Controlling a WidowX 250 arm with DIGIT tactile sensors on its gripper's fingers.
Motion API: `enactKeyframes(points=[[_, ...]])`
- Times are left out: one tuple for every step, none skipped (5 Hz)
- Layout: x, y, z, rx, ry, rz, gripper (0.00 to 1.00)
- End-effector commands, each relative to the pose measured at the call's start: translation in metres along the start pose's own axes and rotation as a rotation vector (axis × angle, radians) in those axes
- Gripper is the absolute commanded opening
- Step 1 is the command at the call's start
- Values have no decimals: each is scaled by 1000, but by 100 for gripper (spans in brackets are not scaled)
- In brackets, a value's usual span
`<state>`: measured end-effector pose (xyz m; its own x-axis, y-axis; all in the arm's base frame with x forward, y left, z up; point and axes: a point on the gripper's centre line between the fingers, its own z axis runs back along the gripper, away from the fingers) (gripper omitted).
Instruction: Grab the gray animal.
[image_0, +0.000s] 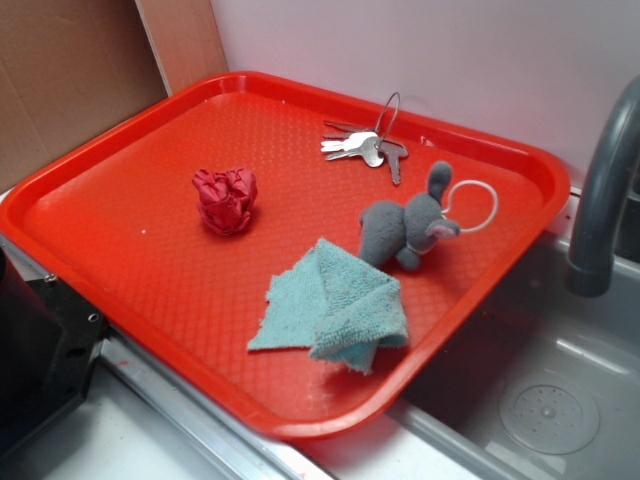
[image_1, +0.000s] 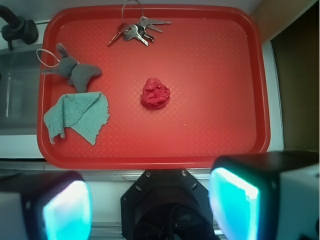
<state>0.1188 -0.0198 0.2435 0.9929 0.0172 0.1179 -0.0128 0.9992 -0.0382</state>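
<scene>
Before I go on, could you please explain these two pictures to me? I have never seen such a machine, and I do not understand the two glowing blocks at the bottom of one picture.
Both pictures show one scene. The exterior view looks from the side at a red tray next to a sink. The wrist view comes from a camera on the robot arm, looking down. The glowing blocks are the two fingers of its end effector, standing open and holding nothing. On the tray lie a gray toy animal, a teal cloth, a crumpled red paper ball and a bunch of keys.

A pale wall (image_0: 420, 50) and brown cardboard (image_0: 70, 70) back the tray, beside a gray sink (image_0: 540, 400) with a gray faucet (image_0: 605, 190).
</scene>
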Motion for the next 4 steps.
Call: enactKeyframes(points=[[0,0,0,0,0,0,100],[26,-34,-55,-45,-12,-247,100],[46,-63,-94,-59,-53,-447,100],[65,-97,-126,-156,-146,-568,100]])
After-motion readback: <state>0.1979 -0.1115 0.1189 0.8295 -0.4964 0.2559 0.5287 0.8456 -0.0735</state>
